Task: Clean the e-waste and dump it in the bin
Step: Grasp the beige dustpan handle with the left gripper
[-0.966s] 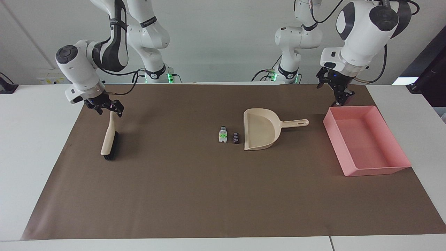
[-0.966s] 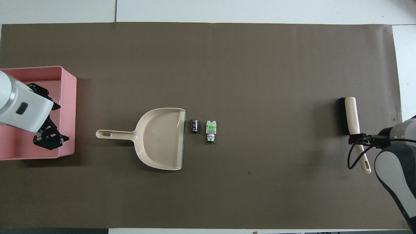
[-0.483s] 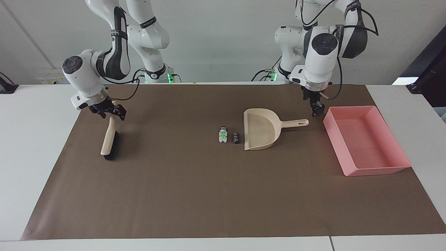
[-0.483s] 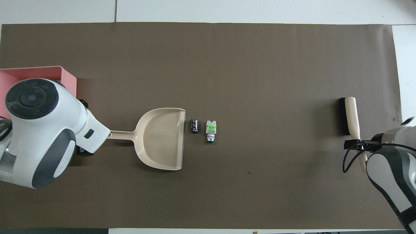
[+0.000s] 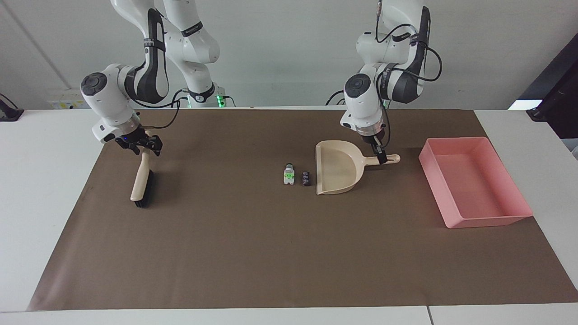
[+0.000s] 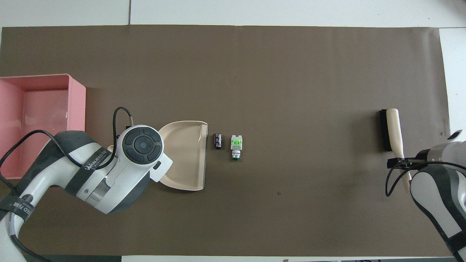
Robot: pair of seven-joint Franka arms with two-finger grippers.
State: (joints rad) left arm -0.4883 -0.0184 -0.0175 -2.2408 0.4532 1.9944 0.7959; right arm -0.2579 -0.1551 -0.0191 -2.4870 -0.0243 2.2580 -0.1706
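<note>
E-waste (image 5: 295, 176) beside dustpan (image 5: 336, 174), left hand (image 5: 381, 158) at handle

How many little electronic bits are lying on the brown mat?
2. A white and green block and a small dark piece lie side by side beside the dustpan's open edge; the dark one sits closer to it.

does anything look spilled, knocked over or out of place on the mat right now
Nothing stands out. The two e-waste bits lie side by side on the brown mat just off the dustpan mouth. The pink bin sits flat. The brush lies on the mat with the right gripper at its handle; the left gripper is at the dustpan's handle.
</note>
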